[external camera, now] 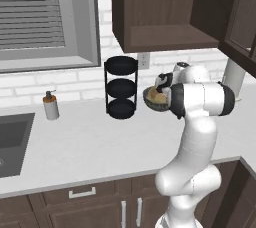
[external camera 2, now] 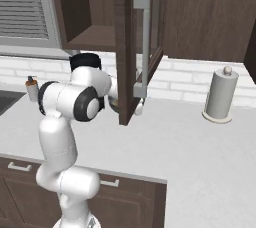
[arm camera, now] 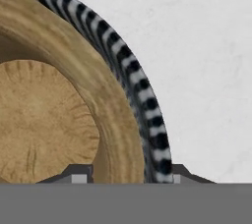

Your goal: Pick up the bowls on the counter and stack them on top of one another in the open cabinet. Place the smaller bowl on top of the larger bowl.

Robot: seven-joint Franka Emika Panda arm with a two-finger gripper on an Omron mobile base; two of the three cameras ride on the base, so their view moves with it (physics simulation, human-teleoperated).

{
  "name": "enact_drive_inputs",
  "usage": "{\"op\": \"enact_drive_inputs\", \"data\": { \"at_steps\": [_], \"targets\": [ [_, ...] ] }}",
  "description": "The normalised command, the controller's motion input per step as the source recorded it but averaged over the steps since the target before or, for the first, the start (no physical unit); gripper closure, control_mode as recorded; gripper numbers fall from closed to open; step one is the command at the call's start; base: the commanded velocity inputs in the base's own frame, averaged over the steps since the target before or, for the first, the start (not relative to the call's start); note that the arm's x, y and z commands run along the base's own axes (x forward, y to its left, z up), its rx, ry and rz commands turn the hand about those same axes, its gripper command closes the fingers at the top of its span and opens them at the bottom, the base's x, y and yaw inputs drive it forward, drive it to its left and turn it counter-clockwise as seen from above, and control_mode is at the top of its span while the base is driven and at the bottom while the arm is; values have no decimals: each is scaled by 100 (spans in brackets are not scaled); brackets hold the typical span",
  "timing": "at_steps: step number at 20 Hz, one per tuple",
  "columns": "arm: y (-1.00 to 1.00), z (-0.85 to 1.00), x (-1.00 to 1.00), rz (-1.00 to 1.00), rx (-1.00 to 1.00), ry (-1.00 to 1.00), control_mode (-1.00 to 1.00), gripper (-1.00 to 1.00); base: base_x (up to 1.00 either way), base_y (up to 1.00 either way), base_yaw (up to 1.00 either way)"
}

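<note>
Here, smaller bowl (arm camera: 44, 120) rim between hand (arm camera: 127, 175) fingers

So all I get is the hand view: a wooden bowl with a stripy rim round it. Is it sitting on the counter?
Observer: Yes. The bowls, the tan one nested in the grey one, sit on the counter. The gripper's open fingers are on either side of the rim.
Operator: Where is the cabinet, then?
Observer: The cabinet is on the wall higher up. Its shelf is above the bowls and its door stands open.
Operator: Is there anything nearby it could bump?
Observer: A black three-tier rack stands on the counter right beside the bowls.
</note>
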Motion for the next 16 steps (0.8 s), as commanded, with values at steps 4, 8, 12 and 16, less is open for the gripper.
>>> {"op": "enact_drive_inputs", "data": {
  "at_steps": [4,8,12,16],
  "targets": [
    [-10,100,-99,-16,6,-14,-100,100,0,0,0],
    [0,100,-91,-6,1,-18,-100,100,0,0,0],
    [0,100,-100,0,0,-15,-100,100,0,0,0],
    [0,100,-100,0,0,-15,-100,100,0,0,0]
  ]
}}
